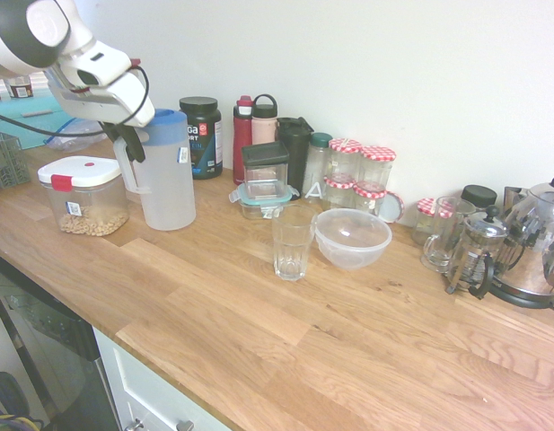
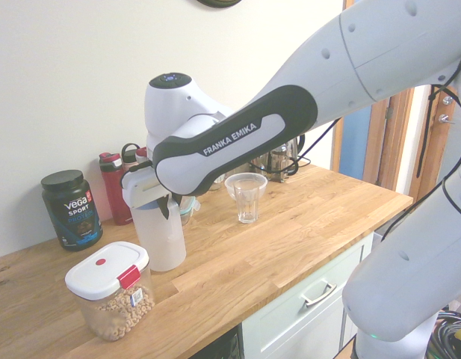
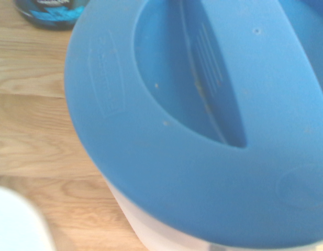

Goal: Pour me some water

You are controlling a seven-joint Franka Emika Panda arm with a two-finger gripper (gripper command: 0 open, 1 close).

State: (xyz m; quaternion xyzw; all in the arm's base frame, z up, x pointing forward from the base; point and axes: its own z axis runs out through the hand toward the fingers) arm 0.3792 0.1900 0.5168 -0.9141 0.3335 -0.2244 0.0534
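In the first exterior view, the pitcher [image 1: 166,171] is held between the cereal box [image 1: 83,195] and the glass [image 1: 292,242].

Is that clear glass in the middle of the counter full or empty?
Looks empty: the glass stands upright on the counter, with no water line showing in either exterior view.

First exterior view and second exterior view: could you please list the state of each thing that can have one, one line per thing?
Frosted white plastic pitcher with blue lid: upright, lid on, handle gripped.
Gripper: shut on the pitcher's handle.
Clear ribbed drinking glass: upright, looks empty.
Clear plastic bowl: upright, empty.
Clear cereal container with white lid and red clip: closed, partly filled.
Black supplement tub: lid on.
Red bottle: capped.
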